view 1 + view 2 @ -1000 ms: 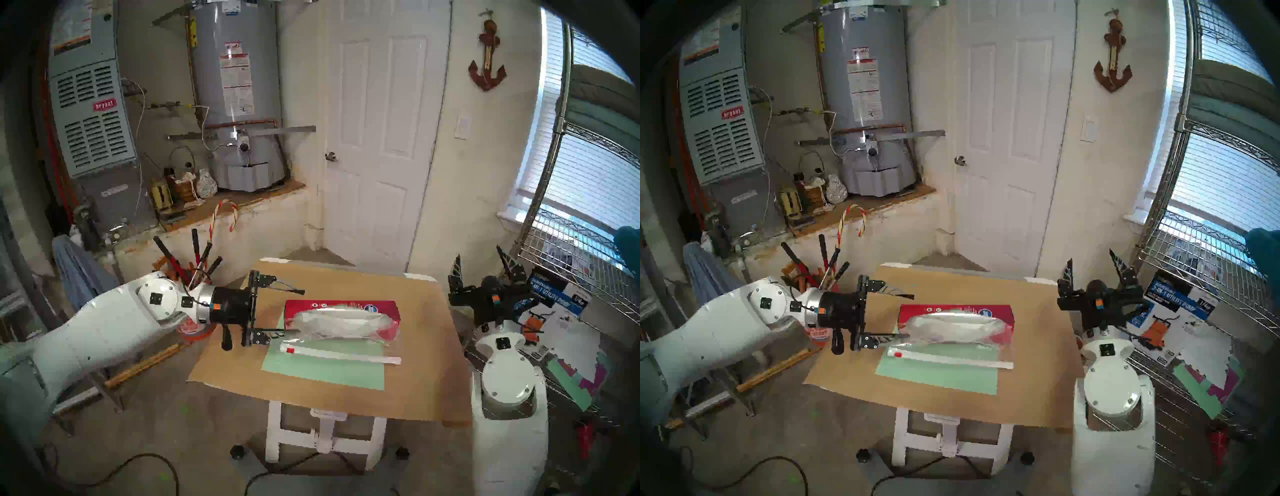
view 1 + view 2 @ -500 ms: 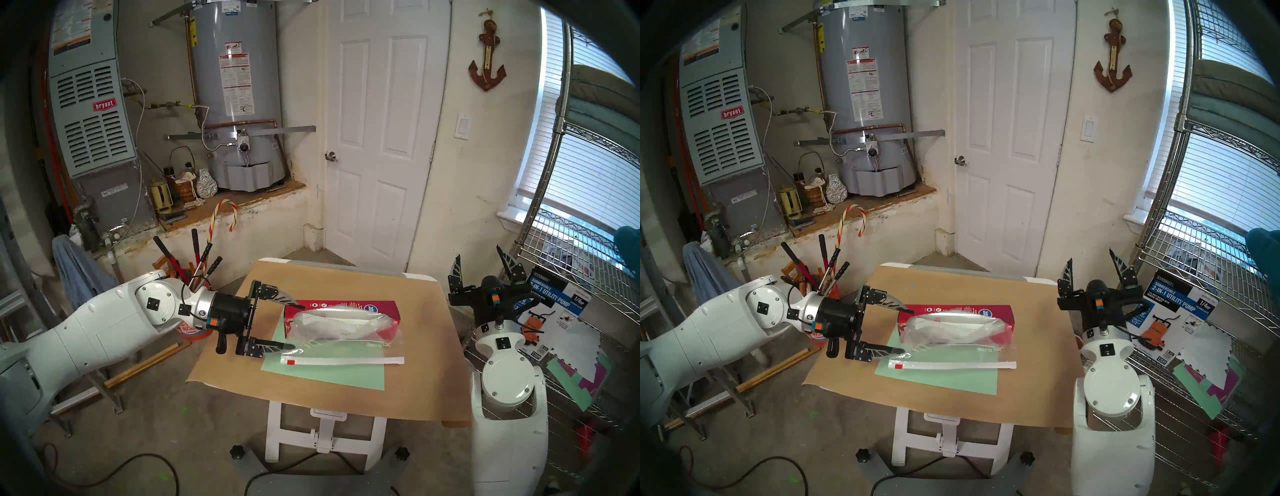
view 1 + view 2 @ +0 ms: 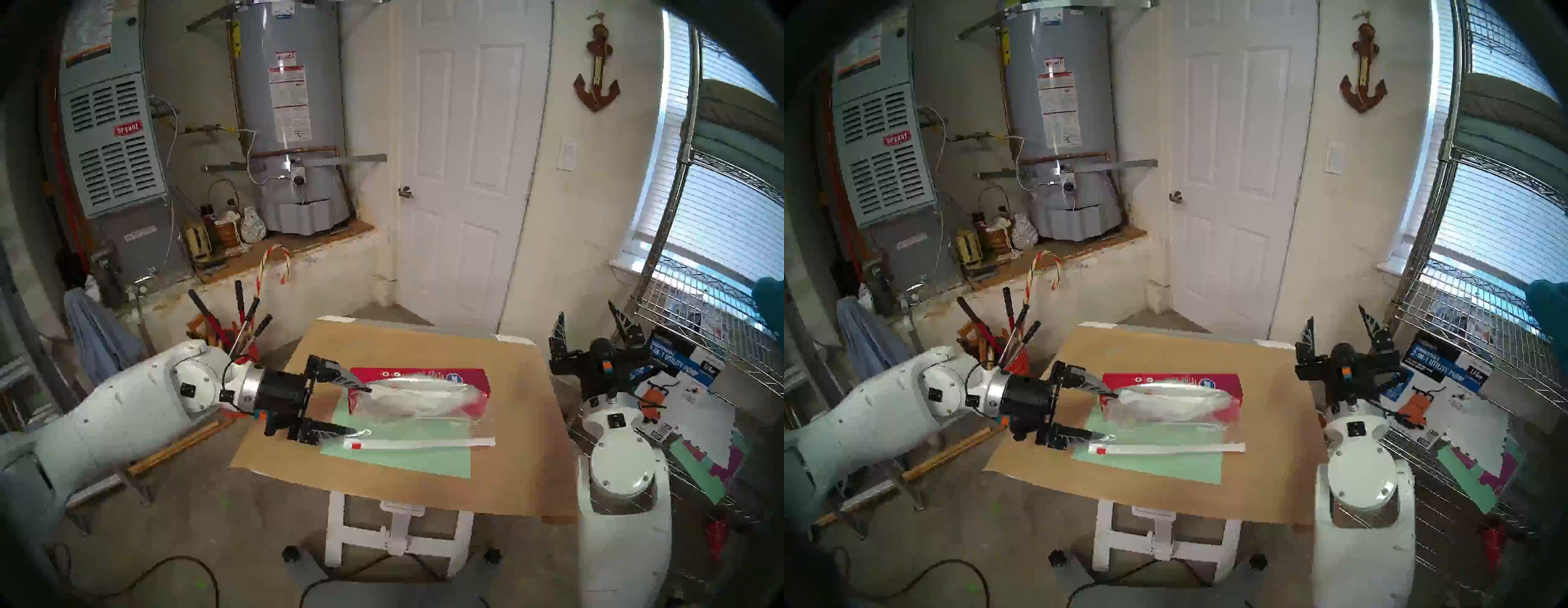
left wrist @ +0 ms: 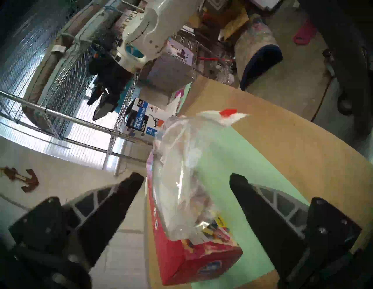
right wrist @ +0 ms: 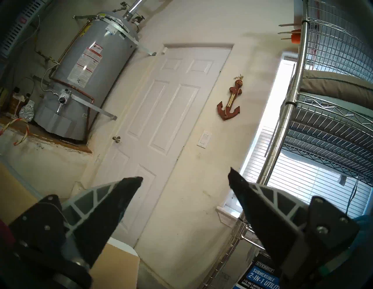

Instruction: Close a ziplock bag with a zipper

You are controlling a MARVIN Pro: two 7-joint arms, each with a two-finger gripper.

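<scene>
While the right gripper [image 3: 593, 329] waits wide open and empty at the right, the left gripper [image 3: 364, 409] spreads open around the ziplock bag's [image 3: 420, 403] left end, gripping nothing.

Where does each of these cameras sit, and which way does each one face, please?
Head left eye: high on the robot, looking down at the table; both arms show, left gripper open by the bag.
Head right eye: nearly the same picture, set slightly sideways.
Left wrist: tilted, facing along the bag and red box; its own fingers show.
Right wrist: raised, facing the door; right gripper open, empty.
Shared: the anchor appears in all four views.
</scene>
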